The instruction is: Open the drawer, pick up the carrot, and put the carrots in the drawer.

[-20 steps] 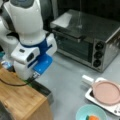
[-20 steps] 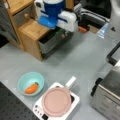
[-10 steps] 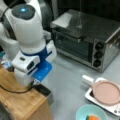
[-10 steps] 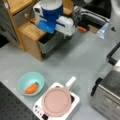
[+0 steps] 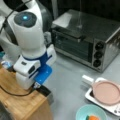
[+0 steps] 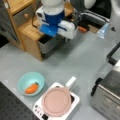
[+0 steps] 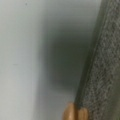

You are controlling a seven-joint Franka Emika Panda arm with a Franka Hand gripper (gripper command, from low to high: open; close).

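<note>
The grey drawer (image 6: 49,45) of the wooden-topped cabinet (image 6: 27,30) stands partly pulled out. My gripper (image 6: 51,35) hangs right over its front edge, the fingers hidden under the white and blue hand. The hand also shows in a front view (image 5: 41,87) above the cabinet top (image 5: 20,102). In the wrist view the speckled grey drawer front (image 7: 102,75) fills the right side, a wooden knob (image 7: 75,112) at its bottom. The orange carrot (image 6: 31,88) lies in a teal bowl (image 6: 23,80), far from the gripper. Its tip peeks out at a front view's bottom (image 5: 93,117).
A pink pan (image 6: 56,101) sits on a white stove toy (image 6: 40,110) next to the bowl. The silver toaster oven (image 5: 87,40) stands at the back. A second, shut drawer (image 6: 23,16) sits higher in the cabinet. Bare grey tabletop (image 6: 80,57) lies between cabinet and bowl.
The hand has crept straight down a little. The drawer has not moved. Carrot, bowl and pan have not moved.
</note>
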